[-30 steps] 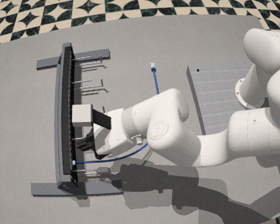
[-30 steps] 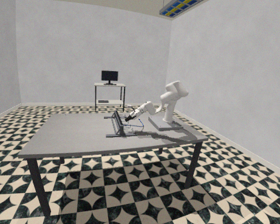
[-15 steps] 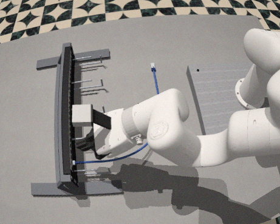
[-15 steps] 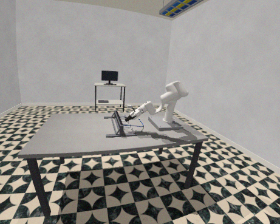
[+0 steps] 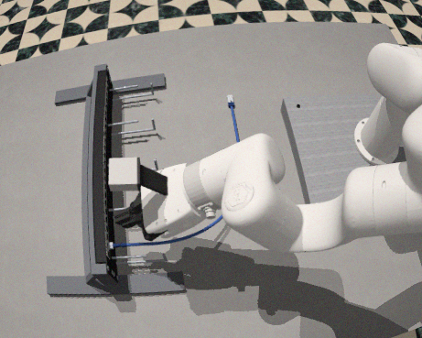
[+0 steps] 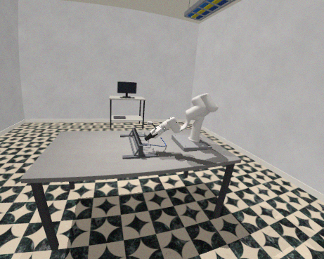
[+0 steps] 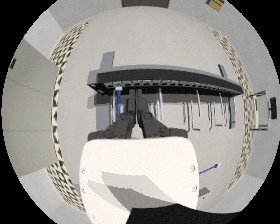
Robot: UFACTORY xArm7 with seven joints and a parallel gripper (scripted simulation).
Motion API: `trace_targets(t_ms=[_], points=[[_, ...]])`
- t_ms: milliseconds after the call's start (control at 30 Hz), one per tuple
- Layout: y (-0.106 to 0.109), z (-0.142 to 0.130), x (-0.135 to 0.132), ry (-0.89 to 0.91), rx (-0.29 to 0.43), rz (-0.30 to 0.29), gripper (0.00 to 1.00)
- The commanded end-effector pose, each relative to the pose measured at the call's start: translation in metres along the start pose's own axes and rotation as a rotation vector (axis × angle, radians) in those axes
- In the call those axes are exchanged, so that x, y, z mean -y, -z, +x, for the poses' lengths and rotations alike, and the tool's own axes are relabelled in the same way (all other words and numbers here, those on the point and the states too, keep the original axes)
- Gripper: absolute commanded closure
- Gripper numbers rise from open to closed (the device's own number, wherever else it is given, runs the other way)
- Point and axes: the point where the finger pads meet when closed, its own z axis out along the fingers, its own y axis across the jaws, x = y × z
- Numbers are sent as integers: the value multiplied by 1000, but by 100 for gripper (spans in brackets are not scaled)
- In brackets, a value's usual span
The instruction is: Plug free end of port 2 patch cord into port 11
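1. White, glossy arm links reach from the grey base plate out low across the desk, and I've got the gripper nosed right up to the front of the rack.
2. My jaws are fully closed with nothing between them; on the wrist view the dark fingers meet just under the port row.
3. Blue patch cord is plugged in near the rack's end, beside my jaws, curving under the wrist.
4. Its free end, a pale plug, lies on the bare desk well apart from the rack, untouched.
5. Thin metal pins jut from the dark, long rack, which stands on two flat grey feet.
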Motion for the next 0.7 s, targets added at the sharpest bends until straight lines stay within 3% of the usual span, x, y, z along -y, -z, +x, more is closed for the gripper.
trace_targets(t_ms=[0,167,433,600,667], points=[[3,2,0,-1,-3,0,100],[14,2,0,-1,-3,0,100],[71,2,0,-1,-3,0,100],[99,2,0,-1,-3,0,100],[99,2,0,-1,-3,0,100]])
